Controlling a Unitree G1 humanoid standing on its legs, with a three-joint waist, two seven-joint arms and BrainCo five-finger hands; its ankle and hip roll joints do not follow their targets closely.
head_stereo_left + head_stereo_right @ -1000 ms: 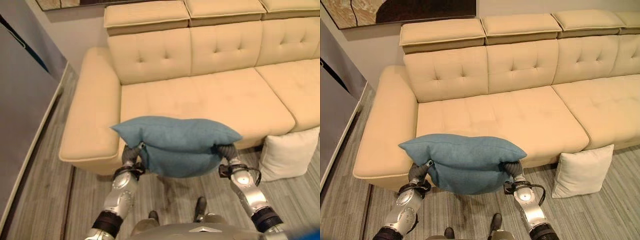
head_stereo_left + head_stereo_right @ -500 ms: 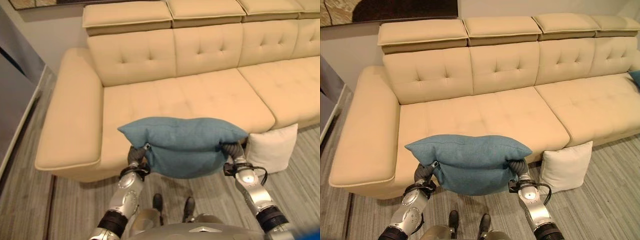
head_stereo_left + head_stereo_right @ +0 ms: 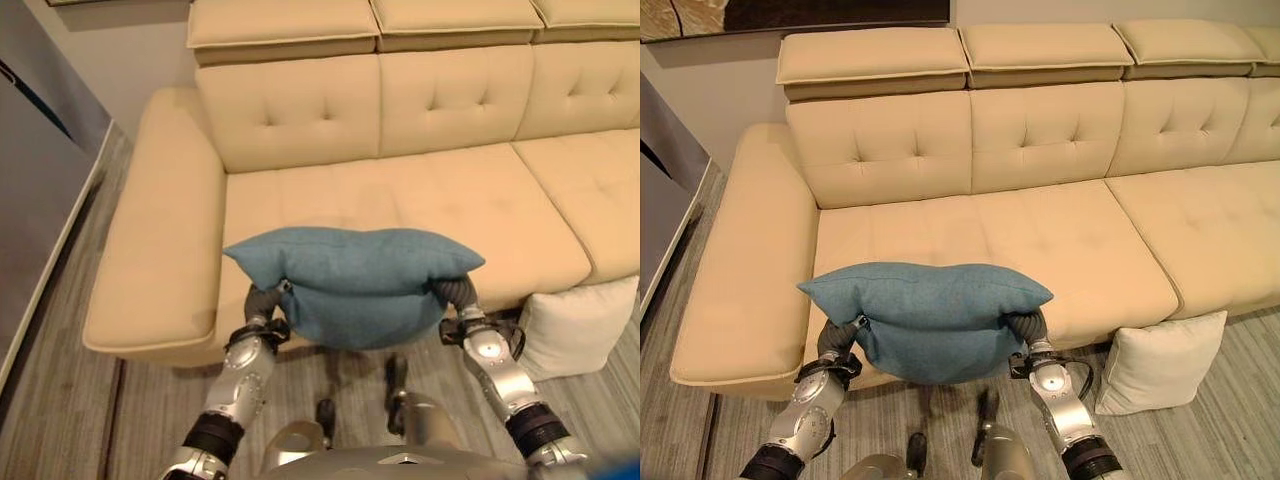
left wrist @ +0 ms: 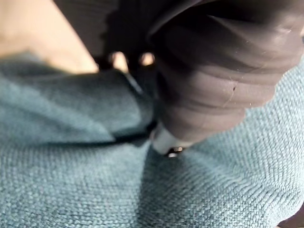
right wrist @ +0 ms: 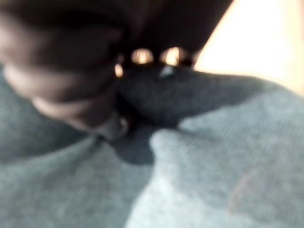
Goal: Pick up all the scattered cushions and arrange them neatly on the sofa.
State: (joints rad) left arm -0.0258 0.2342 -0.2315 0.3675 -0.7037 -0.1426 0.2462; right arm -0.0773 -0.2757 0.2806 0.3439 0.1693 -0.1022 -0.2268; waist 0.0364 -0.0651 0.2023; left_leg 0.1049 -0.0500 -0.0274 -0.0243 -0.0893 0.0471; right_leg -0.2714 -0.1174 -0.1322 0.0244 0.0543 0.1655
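The fingers of both hands are buried in the cloth of the blue cushion (image 3: 355, 285), so whether they are curled or straight cannot be told. The left hand (image 3: 262, 300) presses into the cushion's left end under its dark ribbed cover, and the right hand (image 3: 455, 293) presses into the right end in the same way. In the left wrist view the ribbed cover of the left hand (image 4: 218, 80) sits hard against the knitted blue cloth, which creases beside it. The right wrist view shows the same dark cover sunk into the blue cloth.

The blue cushion is held between the two hands, off the floor, lying level with its long side across the robot's front. Its top edge bulges over both wrists, and its lower part sags between them. It hangs in front of the sofa's front edge, overlapping the near edge of the left seat in the eye views, and does not rest on the seat.

The sofa (image 3: 970, 150) is beige, with tufted back panels, flat headrest pads on top and a wide arm (image 3: 740, 290) at its left end. A white cushion (image 3: 1160, 360) stands on the wooden floor (image 3: 70, 400), leaning against the sofa's front to the right of the robot's right arm, apart from the blue cushion. A grey panel (image 3: 35, 190) stands to the left of the sofa.
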